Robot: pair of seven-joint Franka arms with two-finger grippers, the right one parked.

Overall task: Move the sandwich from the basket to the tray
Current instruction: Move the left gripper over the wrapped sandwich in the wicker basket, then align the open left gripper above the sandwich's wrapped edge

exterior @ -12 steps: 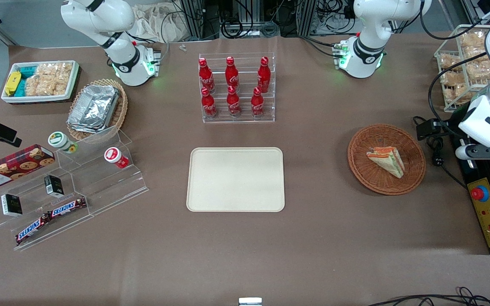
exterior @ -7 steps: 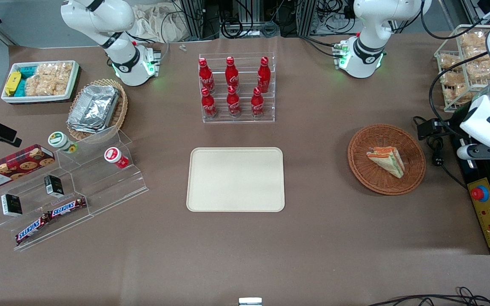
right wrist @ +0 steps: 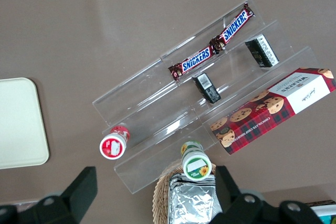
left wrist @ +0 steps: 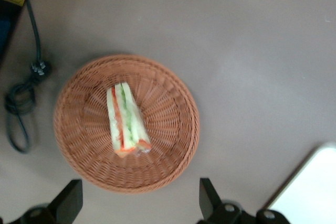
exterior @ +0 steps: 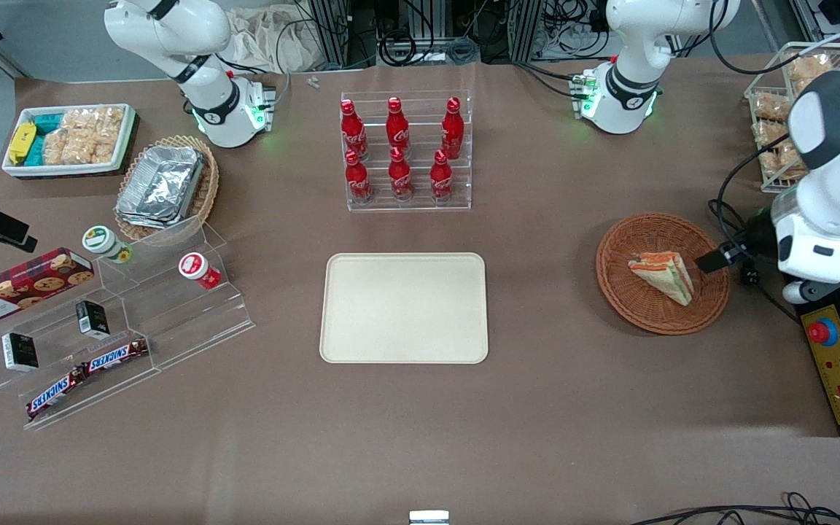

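one sandwich (exterior: 662,275) lies on its side in the basket (exterior: 639,310), a little off centre, toward the working arm's end of the tabletop (exterior: 537,408); the tray (exterior: 404,343) sits bare well apart from it, nearer the middle. the gripper (left wrist: 140,203) hangs above the basket's edge with its fingers (left wrist: 209,199) spread wide and nothing between them, clear of both wicker and wrap.

the step in hand looks like the approach before the pick. to do it well, the gripper should centre over the wedge so the fingers straddle its thickness, pressing on the two bread faces rather than on the long sloping edge. in the left wrist view the layers run roughly along the line the fingers would close across, so little wrist turning seems needed, only a shift inward over the basket. the descent should stop before the fingertips dig into the weave, and the squeeze should be gentle, since the soft bread and slick clear wrap could crush or slip.

compared with the front view half a second ago, the arm has come down almost straight, and a dark finger now shows over its rim; sandwich, basket and tray have not moved.
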